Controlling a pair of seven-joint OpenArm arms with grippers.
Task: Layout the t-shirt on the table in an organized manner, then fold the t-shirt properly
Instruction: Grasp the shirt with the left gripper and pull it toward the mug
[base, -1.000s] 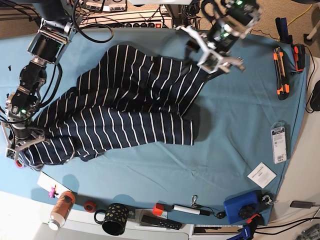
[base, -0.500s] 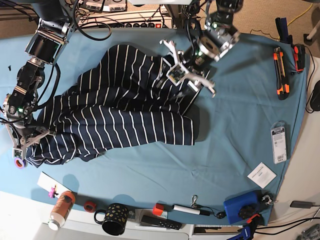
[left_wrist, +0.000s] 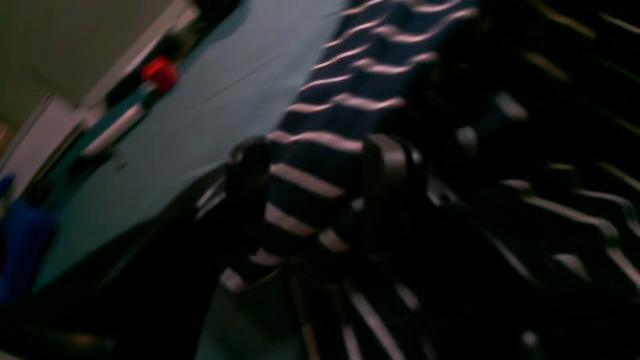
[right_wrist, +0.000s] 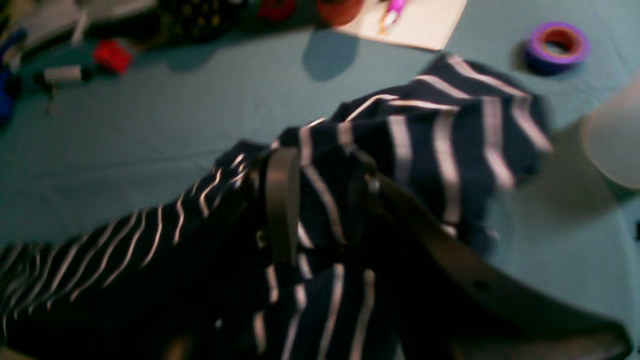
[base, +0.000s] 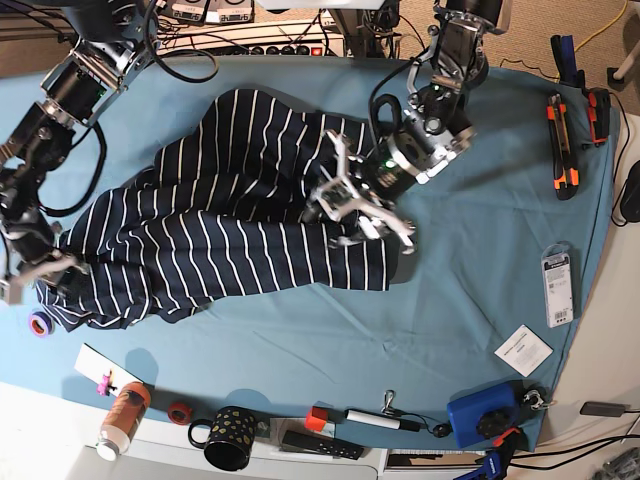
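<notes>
Writing: none can be read; the white card (base: 523, 350) and the grey blister pack (base: 557, 287) right of the t-shirt carry print too small to make out.
Garment: the soft dark navy t-shirt with thin white stripes (base: 235, 225) lies crumpled in two overlapping lobes on the teal-blue cloth-covered table (base: 480, 250), toward its left half.
Left gripper: the left gripper (base: 362, 210) sits over the t-shirt's right edge, jaws apart with striped cloth between them in the blurred wrist view (left_wrist: 315, 195); probably not clamped.
Right gripper: the right gripper (base: 35, 275) is at the t-shirt's left tip, fingers (right_wrist: 282, 200) spread with a fold between them.
Edges: a purple tape roll (base: 39, 324) lies just beside the t-shirt's left tip; a black spotted mug (base: 228, 437) and an orange-capped bottle (base: 123, 418) stand below it at the table's white edge.
Open room: bare teal cloth right of and below the t-shirt.
</notes>
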